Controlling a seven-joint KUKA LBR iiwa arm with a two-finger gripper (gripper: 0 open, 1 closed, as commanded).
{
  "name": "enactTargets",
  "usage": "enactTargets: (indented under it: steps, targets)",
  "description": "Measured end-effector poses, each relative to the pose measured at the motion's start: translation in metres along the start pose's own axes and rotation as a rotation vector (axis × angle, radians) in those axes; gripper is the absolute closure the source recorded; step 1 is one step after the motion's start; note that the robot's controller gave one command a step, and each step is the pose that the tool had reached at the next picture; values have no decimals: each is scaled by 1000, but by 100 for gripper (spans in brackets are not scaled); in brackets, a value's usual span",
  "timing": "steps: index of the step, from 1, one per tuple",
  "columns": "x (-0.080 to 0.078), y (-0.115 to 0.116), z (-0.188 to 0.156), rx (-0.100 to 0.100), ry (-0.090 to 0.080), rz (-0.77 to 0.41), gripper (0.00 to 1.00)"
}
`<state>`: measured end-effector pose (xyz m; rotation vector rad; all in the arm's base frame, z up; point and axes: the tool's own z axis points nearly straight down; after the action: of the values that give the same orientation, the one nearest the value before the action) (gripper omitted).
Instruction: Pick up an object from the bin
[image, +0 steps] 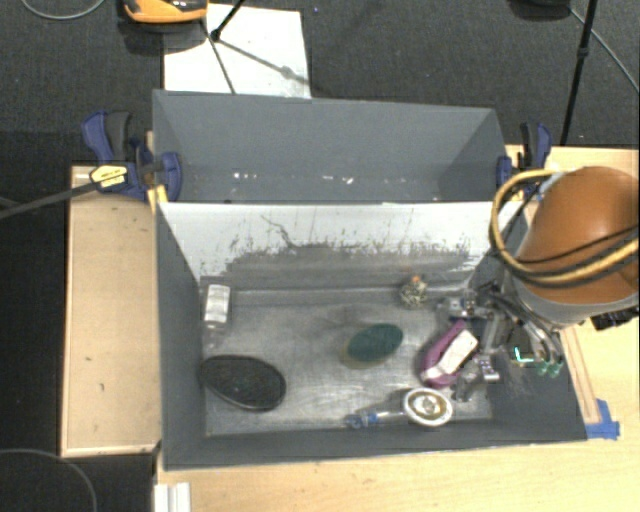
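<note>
My gripper (468, 348) is low in the bin's right end, with its jaws open. A purple object with a white patch (445, 354) lies tilted on the floor right at the fingers, between them or just to their left; whether they touch it is unclear. A round white and gold disc (428, 406) lies just below it near the front wall. A small brownish ball (412, 292) sits above, by the back wall.
A dark green oval pad (375, 343) lies mid-bin. A black oval stone-like thing (242, 383) rests at front left, and a small clear piece (217, 304) at back left. A small blue item (364, 419) lies by the front wall.
</note>
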<state>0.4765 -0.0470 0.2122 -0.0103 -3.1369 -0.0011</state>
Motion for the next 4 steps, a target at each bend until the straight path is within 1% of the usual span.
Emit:
enactTargets:
  steps: [1, 4]
  targets:
    - [-39, -54, 143, 1, -4, -462, 0]
    - [-41, -53, 141, 3, -9, -467, 0]
